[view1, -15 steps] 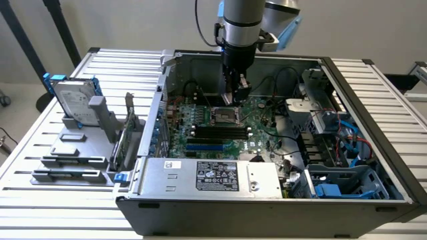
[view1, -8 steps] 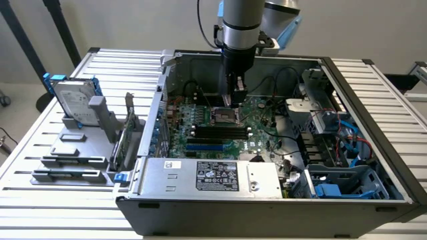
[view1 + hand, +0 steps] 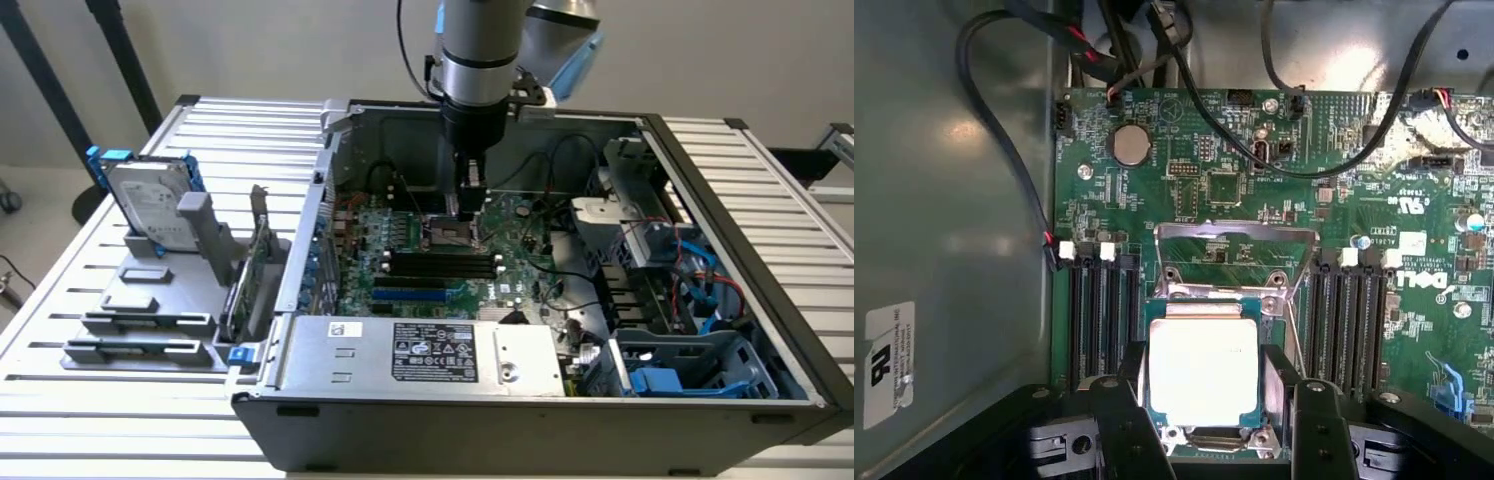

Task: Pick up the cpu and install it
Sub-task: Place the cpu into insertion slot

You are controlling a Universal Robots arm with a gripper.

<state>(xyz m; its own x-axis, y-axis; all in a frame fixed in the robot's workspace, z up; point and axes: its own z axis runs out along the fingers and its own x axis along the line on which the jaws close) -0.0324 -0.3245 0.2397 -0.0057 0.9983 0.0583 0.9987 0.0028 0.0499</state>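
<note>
We see the jaws pinching the cpu (image 3: 1204, 368) by opposite edges above the socket (image 3: 1216, 440); we judge it light, stiff, fragile underneath.

The cpu (image 3: 1204, 372) has a smooth, bright silver metal top with a soft sheen. The motherboard (image 3: 1294, 215) is glossy green laminate. The computer case (image 3: 534, 430) is dull grey sheet metal, and the ribbed table (image 3: 80, 420) is pale matt metal. The hard drive (image 3: 144, 205) shows a shiny metal face in a blue plastic frame.
</note>
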